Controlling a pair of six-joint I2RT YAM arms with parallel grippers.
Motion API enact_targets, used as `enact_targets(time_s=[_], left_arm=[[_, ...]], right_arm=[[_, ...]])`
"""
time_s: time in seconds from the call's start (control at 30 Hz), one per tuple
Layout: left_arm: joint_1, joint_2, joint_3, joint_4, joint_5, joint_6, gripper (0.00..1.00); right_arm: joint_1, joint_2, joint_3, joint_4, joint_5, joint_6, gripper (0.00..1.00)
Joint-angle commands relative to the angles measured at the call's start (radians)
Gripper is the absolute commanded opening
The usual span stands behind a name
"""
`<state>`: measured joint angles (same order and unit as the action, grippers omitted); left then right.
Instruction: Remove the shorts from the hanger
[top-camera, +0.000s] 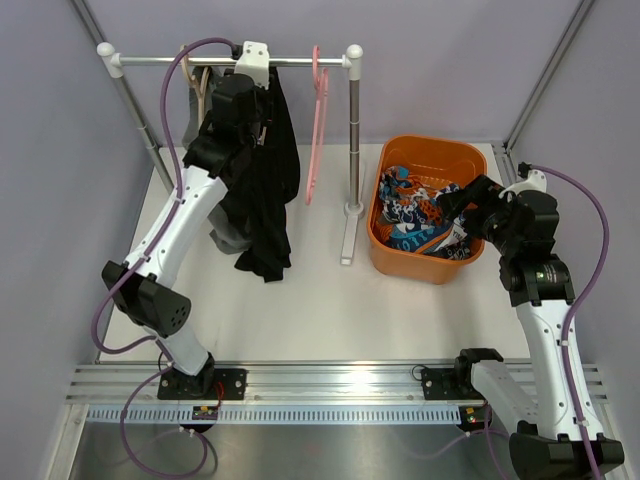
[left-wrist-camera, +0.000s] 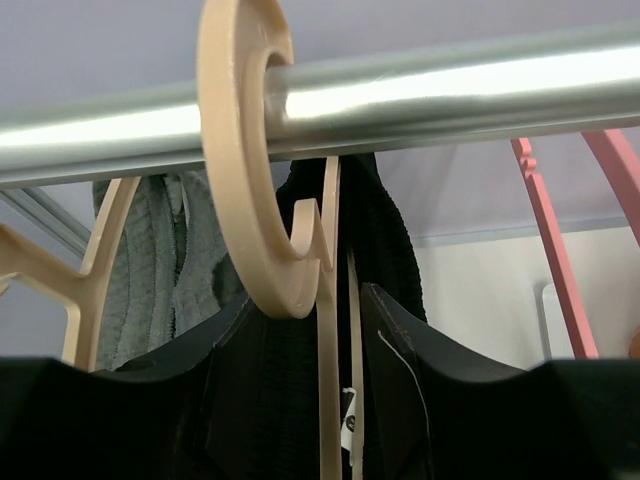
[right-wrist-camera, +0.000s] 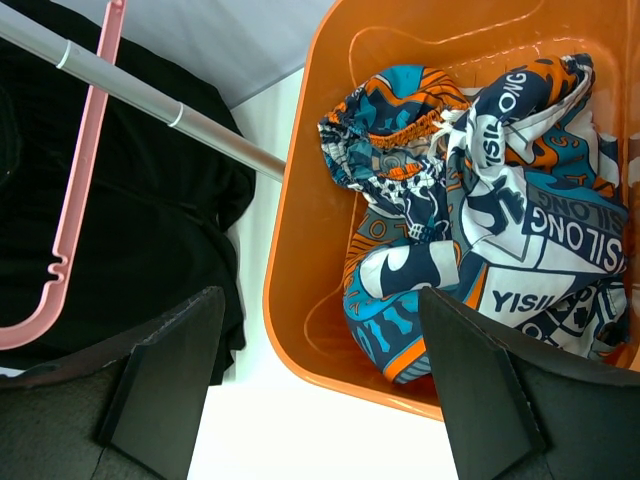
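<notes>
A: Where are the shorts seen?

B: The black shorts (top-camera: 268, 190) are hung from a tan hanger (left-wrist-camera: 245, 180), whose hook is looped over the metal rail (left-wrist-camera: 450, 90). The grey shorts (left-wrist-camera: 150, 270) are seen just behind them on a second tan hanger, on the same rail. The printed shorts (right-wrist-camera: 480, 220) are found crumpled in the orange basket (right-wrist-camera: 300, 250), which is set on the table (top-camera: 320, 310) to the right of the rack.

A: And how is the left gripper (left-wrist-camera: 300, 380) placed?

B: It is raised to the rail, right under the tan hook. The hanger's neck and a fold of black cloth are framed between its two fingers. Whether anything is pinched cannot be told: the jaws are seen partly parted, but contact is hidden by the dark fabric.

A: What is shown of the right gripper (right-wrist-camera: 320, 320)?

B: It is held over the basket with its jaws spread wide, and nothing is caught between them.

A: Is anything else hung on the rail?

B: A pink hanger (top-camera: 318, 120) is hooked there, bare, between the black shorts and the rack's right post.
</notes>
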<state>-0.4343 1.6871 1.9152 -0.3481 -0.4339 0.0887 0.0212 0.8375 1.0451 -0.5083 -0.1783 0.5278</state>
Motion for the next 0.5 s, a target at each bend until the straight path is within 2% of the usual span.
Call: enact_targets(time_s=[0.0, 0.47], left_arm=[[0.006, 0.013, 0.016, 0.041, 0.007, -0.014, 0.46], [0.012, 0.063, 0.042, 0.032, 0.014, -0.018, 0.44]], right_arm=[[0.003, 0.005, 0.004, 0.048, -0.016, -0.012, 0.88], [0.003, 0.014, -0.011, 0.060, -0.013, -0.017, 0.88]])
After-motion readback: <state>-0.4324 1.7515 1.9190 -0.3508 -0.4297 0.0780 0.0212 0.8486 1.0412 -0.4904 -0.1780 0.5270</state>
